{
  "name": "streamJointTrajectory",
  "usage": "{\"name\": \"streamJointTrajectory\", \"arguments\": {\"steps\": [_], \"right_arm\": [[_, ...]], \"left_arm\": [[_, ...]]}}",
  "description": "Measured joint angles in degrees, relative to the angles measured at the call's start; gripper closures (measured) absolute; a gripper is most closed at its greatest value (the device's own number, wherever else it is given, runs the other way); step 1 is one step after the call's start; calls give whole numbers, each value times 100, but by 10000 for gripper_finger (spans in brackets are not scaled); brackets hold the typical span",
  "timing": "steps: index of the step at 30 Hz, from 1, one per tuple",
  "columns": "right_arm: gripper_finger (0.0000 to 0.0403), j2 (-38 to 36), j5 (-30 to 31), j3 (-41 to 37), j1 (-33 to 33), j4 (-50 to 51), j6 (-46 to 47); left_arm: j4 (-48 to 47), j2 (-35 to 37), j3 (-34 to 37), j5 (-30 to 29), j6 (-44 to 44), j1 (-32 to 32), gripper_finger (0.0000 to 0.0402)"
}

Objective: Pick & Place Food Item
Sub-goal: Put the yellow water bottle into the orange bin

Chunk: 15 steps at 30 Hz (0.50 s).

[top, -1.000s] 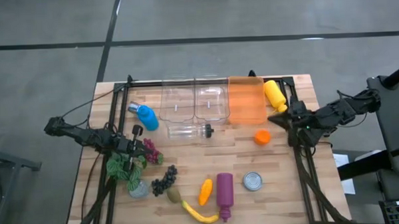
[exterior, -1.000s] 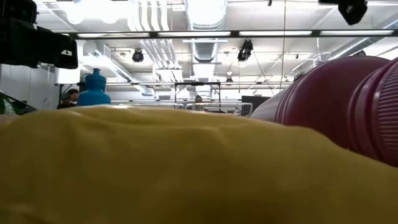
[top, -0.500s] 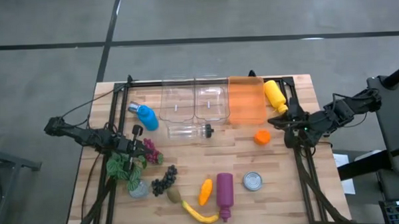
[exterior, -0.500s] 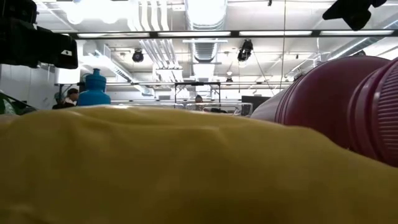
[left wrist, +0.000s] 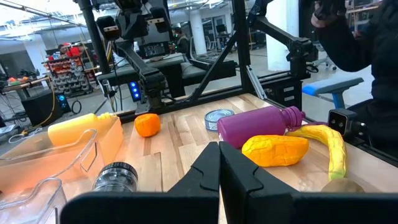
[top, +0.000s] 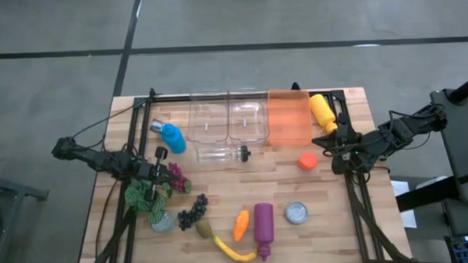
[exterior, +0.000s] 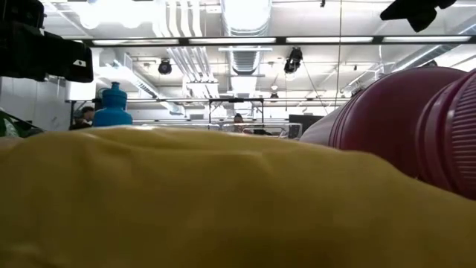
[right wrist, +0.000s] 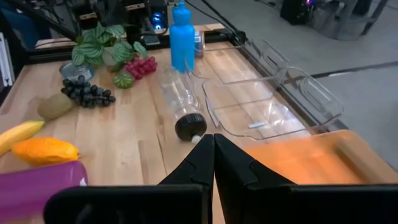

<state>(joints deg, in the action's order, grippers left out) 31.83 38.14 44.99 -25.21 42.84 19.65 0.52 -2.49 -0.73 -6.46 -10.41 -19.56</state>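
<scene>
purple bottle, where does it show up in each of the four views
High view: purple bottle near the front edge, between the orange pepper and the can.
Low view: fills the right side.
Left wrist view: right of centre, behind the pepper.
Right wrist view: lower left corner.
Shared landmark: the orange pepper beside it.

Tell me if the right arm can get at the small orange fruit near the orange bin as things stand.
Probably yes. The right gripper, shut, hovers just beside the orange fruit with bare table between them. The orange bin and yellow bottle lie behind it, not in the way. The gripper must open first.
</scene>
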Motion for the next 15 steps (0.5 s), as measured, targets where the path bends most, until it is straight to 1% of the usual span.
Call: {"name": "streamJointTrajectory", "arguments": {"steps": [8, 15], "right_arm": [[394, 0, -1, -32, 0, 5, -44], [394, 0, -1, -32, 0, 10, -294]], "left_arm": [[1, -2, 0, 0, 0, -1, 400], [2, -1, 1, 0, 0, -1, 400]]}}
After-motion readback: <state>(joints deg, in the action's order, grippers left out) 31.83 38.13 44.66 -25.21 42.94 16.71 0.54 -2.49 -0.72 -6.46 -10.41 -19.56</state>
